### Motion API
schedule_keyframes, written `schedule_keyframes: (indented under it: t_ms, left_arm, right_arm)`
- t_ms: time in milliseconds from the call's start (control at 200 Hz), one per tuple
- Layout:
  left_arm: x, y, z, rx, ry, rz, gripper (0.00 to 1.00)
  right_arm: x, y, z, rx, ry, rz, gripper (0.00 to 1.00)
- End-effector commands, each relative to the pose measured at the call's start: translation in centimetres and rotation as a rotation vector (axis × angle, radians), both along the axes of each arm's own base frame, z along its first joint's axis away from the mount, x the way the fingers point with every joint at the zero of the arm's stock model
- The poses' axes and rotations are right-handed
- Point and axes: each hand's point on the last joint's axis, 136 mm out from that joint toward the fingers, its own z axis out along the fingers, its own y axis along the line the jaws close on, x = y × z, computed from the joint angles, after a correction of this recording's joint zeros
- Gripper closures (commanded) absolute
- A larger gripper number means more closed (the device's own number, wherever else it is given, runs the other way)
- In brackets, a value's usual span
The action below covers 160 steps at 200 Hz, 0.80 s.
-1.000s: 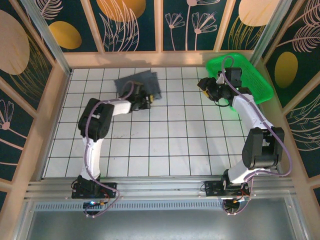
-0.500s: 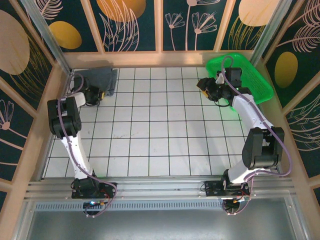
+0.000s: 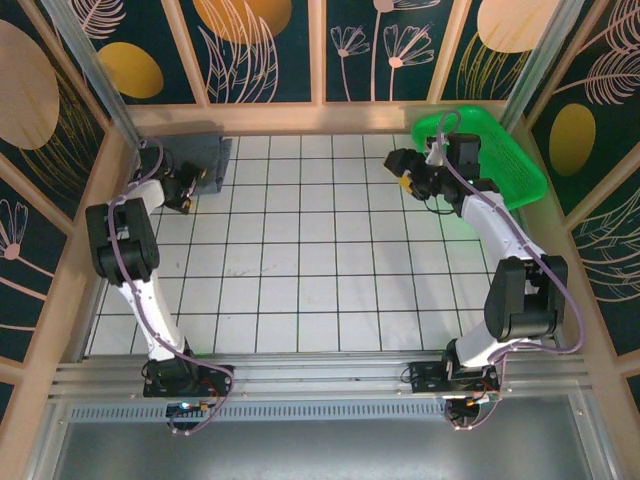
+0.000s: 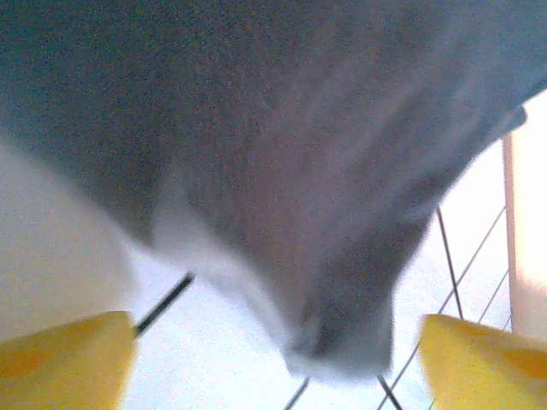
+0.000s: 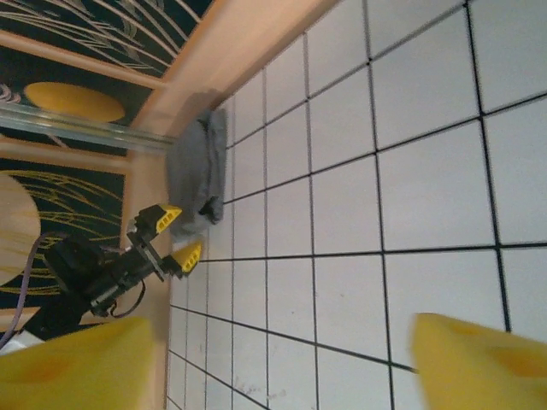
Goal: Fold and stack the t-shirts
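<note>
2 arms and 1 shirt on my screen right now.

Top cam: the shirt (image 3: 203, 157) sits as a folded grey bundle in the far-left corner of the table (image 3: 320, 270), pushed up against the wooden wall (image 3: 180, 120). My left gripper (image 3: 187, 192) is right at its near edge, with the arm stretched out along the left side. From up here I can't tell whether it's touching the cloth. The right gripper (image 3: 404, 176) hovers over the far-right tiles, just beside the green basket (image 3: 505, 160) and well apart from the shirt.

Left wrist cam: pretty blurry. The shirt (image 4: 282, 154) looms close across the top, and a lump of its folded edge droops down between my 2 yellow fingertips (image 4: 64, 359). The left gripper (image 4: 273, 367) is spread wide, 1 tip in each bottom corner, and neither presses on fabric, so it's holding nothing. White tile and dark grid lines show underneath.

Right wrist cam: the right gripper (image 5: 278, 359) is spread wide too, with its yellow fingertips (image 5: 479, 359) at both bottom corners and only tiles between them. Looking across the table (image 5: 410, 171), I can see the shirt (image 5: 192, 166) lying bunched against the wall (image 5: 239, 51). The left gripper (image 5: 175, 235) is just beside its edge with its 2 tips parted, and they look clear of the cloth as far as I can tell.
</note>
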Motion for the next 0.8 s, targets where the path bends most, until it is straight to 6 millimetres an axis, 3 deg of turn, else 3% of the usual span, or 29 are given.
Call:
schedule_keyframes:
  t_ms: [0, 115, 250, 305, 450, 495, 566, 636, 696, 796]
  left_arm:
    - [-1.9, 0.4, 6.7, 0.133, -0.105, 0.098, 0.01]
    - [-4.5, -0.8, 12.0, 0.180, -0.261, 0.195, 0.01]
    - [-7.3, -1.9, 14.7, 0.287, -0.278, 0.191, 0.01]
    - [-9.3, -0.9, 15.8, 0.375, -0.261, 0.234, 0.01]
    - [-16.4, 3.4, 18.0, 0.560, -0.251, 0.451, 0.01]
    - [-17.9, 4.1, 17.3, 0.642, -0.260, 0.439, 0.01]
    - [-18.2, 3.5, 17.0, 0.832, -0.341, 0.258, 0.01]
    - [-19.3, 3.6, 14.6, 0.952, -0.308, 0.163, 0.01]
    - [-19.4, 3.1, 13.2, 0.999, -0.332, 0.095, 0.01]
    - [-19.0, 2.3, 11.4, 1.012, -0.394, 0.039, 0.01]
  right_arm:
    - [-0.4, 1.0, 5.3, 0.067, -0.181, 0.032, 0.01]
    - [-0.1, 0.7, 6.4, 0.107, -0.185, -0.003, 0.01]
    - [0.0, -0.4, 7.9, 0.066, -0.221, -0.059, 0.01]
    - [0.0, -1.6, 8.7, 0.004, -0.245, -0.121, 0.01]
    - [-0.8, -7.5, 9.1, -0.268, -0.247, -0.418, 0.01]
    - [-1.7, -9.9, 8.3, -0.354, -0.232, -0.542, 0.01]
    - [-3.0, -13.3, 6.6, -0.470, -0.277, -0.693, 0.01]
    - [-3.9, -14.4, 4.5, -0.566, -0.401, -0.730, 0.01]
    - [-5.1, -15.0, 1.2, -0.706, -0.456, -0.738, 0.01]
    - [-6.4, -15.7, -3.1, -0.877, -0.438, -0.708, 0.01]
